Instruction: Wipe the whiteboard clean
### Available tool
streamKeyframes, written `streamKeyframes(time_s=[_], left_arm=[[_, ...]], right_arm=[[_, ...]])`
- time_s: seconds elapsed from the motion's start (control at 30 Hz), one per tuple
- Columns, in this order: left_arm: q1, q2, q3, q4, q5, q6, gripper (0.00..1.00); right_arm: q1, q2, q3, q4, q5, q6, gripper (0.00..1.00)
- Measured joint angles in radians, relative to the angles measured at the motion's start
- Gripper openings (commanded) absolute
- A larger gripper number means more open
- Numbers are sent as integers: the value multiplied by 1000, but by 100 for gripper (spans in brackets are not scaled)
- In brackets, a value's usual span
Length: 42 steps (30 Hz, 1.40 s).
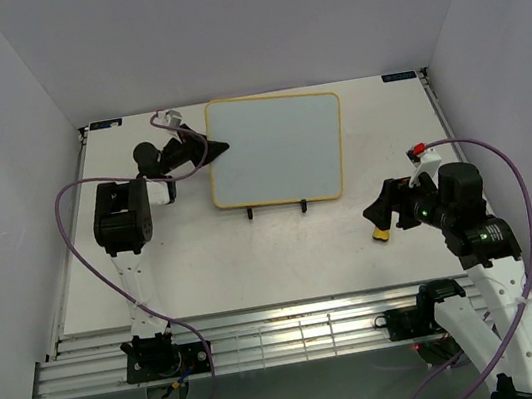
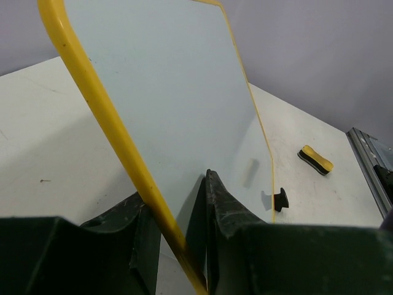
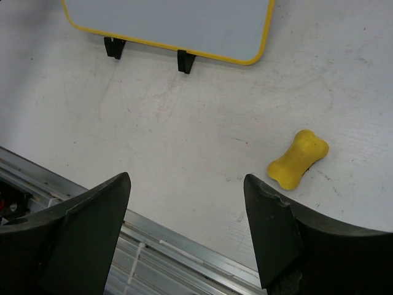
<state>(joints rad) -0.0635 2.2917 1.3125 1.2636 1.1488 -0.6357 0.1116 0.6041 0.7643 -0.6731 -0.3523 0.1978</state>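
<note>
Board: The board stands tilted back on its stand at the far middle of the table, with its face toward the near side. I see no marks on the white face in any of the 3 views, so I judge there is little or nothing left to wipe.

Stand: The stand shows as 2 black feet under the board's near edge. It only props the board, so I expect a hard push would tip or slide it.

Left gripper: The left gripper is pinching the yellow frame at the board's left edge, with 1 finger on each side of it. I read this as a brace that steadies the board against wiping pressure.

Eraser: The yellow eraser lies loose on the table, nearer and to the right of the board and well apart from it.

Right gripper: The right gripper hangs above the table with its fingers spread wide and nothing between them. The eraser sits just beside it, outside the gap.

Next: If any wiping remains, I would centre the spread fingers over the eraser and come down across its narrow waist, which looks like the easiest place to grip.
</note>
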Motion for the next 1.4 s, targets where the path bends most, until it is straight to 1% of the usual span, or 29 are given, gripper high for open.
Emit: streamKeyframes(time_s=[0.37,0.67,0.8,0.9,0.93,1.0,1.03,1.07,1.1,1.2,1.23,1.27,1.4], left_arm=[[28,0,-66,6,21,10,0],[39,-66,-169,27,8,69,6],[41,-85,-199,31,0,85,14],[42,-88,-201,31,-8,89,18],[42,-89,-203,31,-9,89,22],[42,-89,-204,31,-10,89,24],[42,-89,-204,31,-10,89,27],[42,-89,-204,31,-10,89,33],[42,-89,-204,31,-10,89,34],[42,-90,-204,31,-6,91,41],[42,-90,-204,32,-7,103,46],[42,-90,-205,32,-6,128,54],[43,-82,-210,46,-8,268,55]], right_arm=[[0,6,7,13,-18,1,80],[0,-1,7,19,-30,1,80],[0,-9,7,22,-40,2,80],[0,-10,7,25,-45,3,80],[0,-10,7,25,-47,3,80],[0,-10,7,25,-48,3,80],[0,-10,7,25,-48,3,80],[0,-11,7,25,-49,3,80],[0,-12,7,25,-49,3,80],[0,-17,7,25,-51,3,80],[0,-18,7,25,-51,3,80],[0,-19,7,25,-51,3,80],[0,-21,7,26,-51,3,80]])
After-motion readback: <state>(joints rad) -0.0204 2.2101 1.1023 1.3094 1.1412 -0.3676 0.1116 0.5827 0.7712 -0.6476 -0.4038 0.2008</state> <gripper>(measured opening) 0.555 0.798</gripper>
